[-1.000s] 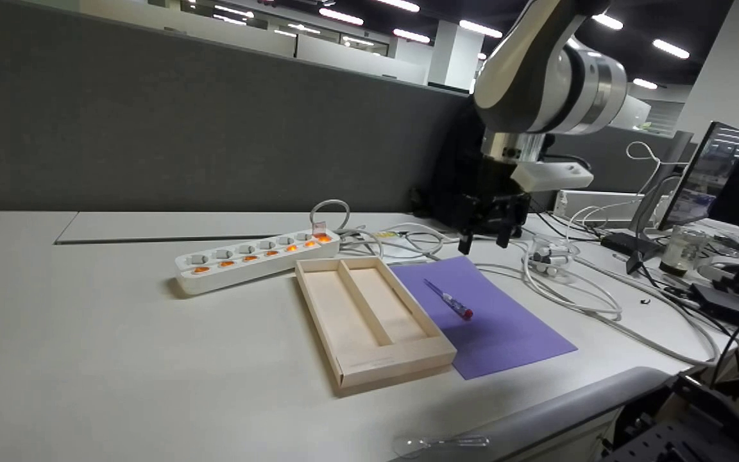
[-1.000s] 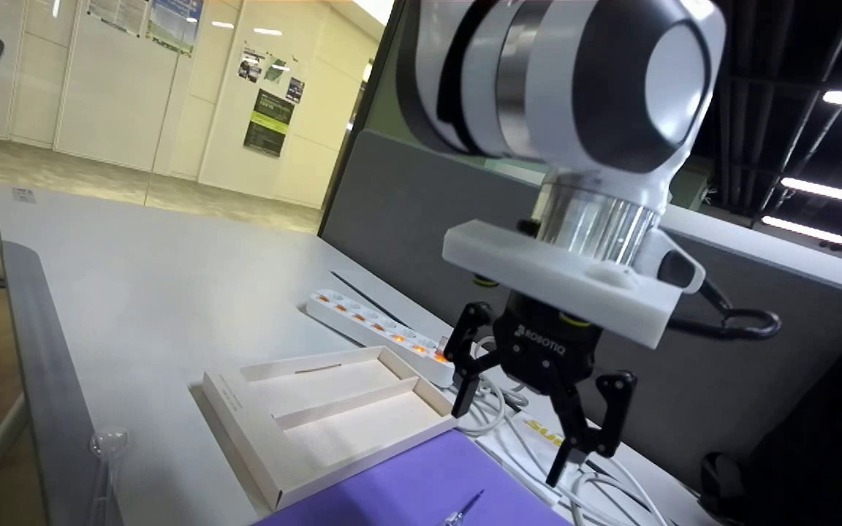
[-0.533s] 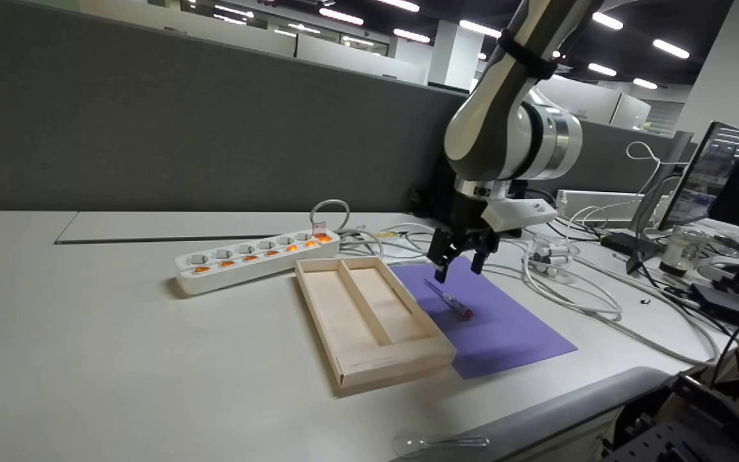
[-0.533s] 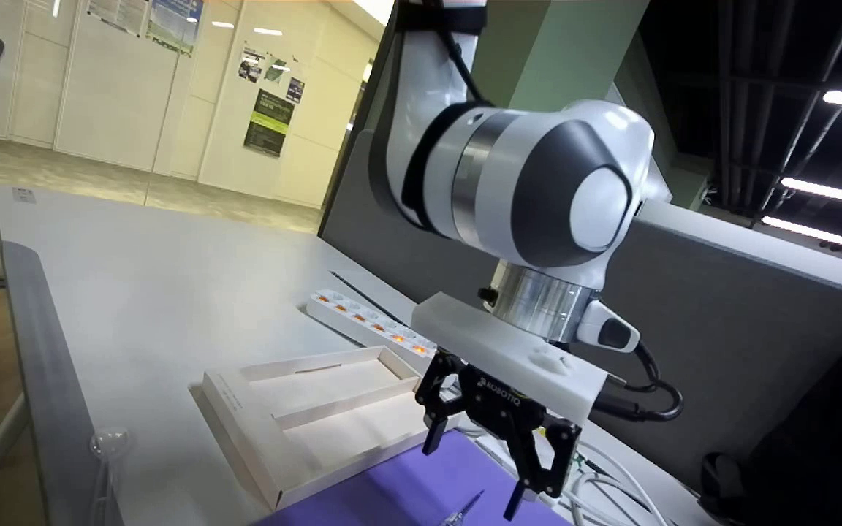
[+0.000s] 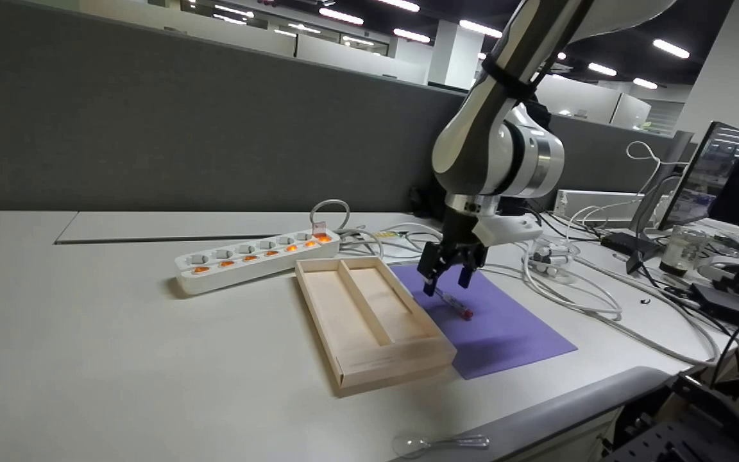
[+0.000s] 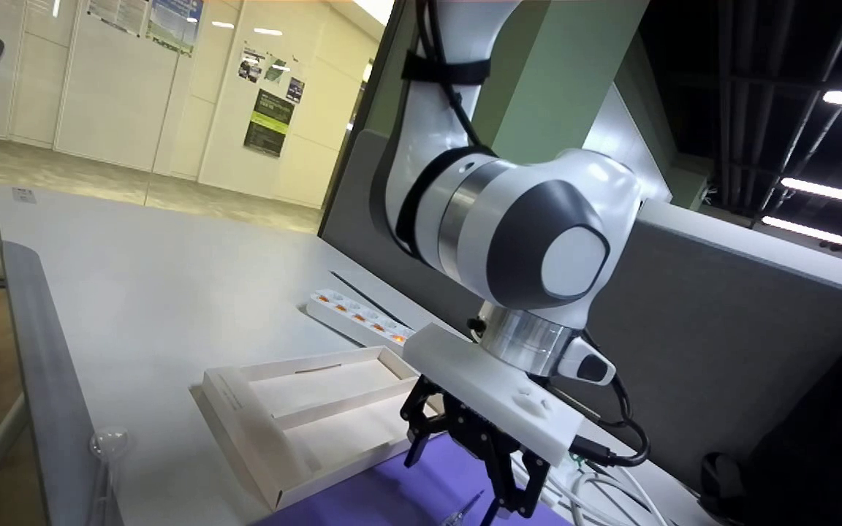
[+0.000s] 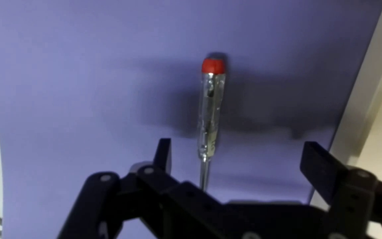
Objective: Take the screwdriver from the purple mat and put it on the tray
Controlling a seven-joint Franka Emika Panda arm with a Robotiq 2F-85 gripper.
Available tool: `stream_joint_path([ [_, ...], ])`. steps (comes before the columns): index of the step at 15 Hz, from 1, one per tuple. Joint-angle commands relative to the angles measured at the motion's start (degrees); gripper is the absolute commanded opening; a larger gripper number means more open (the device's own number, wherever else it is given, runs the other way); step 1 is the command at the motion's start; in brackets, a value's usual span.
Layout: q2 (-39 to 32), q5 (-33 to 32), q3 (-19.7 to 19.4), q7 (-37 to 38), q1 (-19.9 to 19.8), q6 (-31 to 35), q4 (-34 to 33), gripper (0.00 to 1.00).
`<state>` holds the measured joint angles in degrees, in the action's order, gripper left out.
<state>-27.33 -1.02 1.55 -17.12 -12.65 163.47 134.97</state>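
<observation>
The screwdriver [image 7: 212,109] has a clear handle with a red cap and a thin metal shaft. It lies on the purple mat [image 7: 78,83], and also shows in both exterior views [image 5: 455,304] [image 6: 456,518]. My gripper [image 7: 237,151] is open and empty, above the mat over the screwdriver's shaft end. In the wrist view the screwdriver lies between the fingers, nearer the left one, and its tip is hidden behind the gripper. The gripper also shows in both exterior views [image 5: 448,284] [image 6: 452,488]. The wooden tray [image 5: 395,360] stands beside the mat, its rim [image 7: 363,109] left of the gripper in both exterior views.
A white power strip [image 5: 254,262] with orange switches lies behind the tray. White cables [image 5: 575,308] run behind and beside the mat. A clear spoon [image 5: 440,444] lies by the table's front edge. A grey partition [image 5: 215,128] stands at the back.
My gripper has moved down toward the mat, and leftward in both exterior views, to above the screwdriver. It has stayed open. The screwdriver, mat and tray have not moved.
</observation>
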Motion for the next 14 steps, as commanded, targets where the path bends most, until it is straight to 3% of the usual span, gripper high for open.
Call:
stream_joint_path([
  [1,-1.54,0.95,1.76,-1.96,-2.19,-0.63,-1.72,1.00],
  [2,-1.77,0.83,1.86,-2.18,-2.41,-0.54,-1.80,1.00],
  [3,-2.00,1.01,2.15,-2.39,-2.83,-0.41,-1.90,0.75],
  [4,-2.17,0.98,2.16,-2.38,-3.00,-0.30,-1.97,0.75],
  [14,-2.46,1.53,2.83,-3.86,-5.26,-2.38,-2.29,0.05],
])
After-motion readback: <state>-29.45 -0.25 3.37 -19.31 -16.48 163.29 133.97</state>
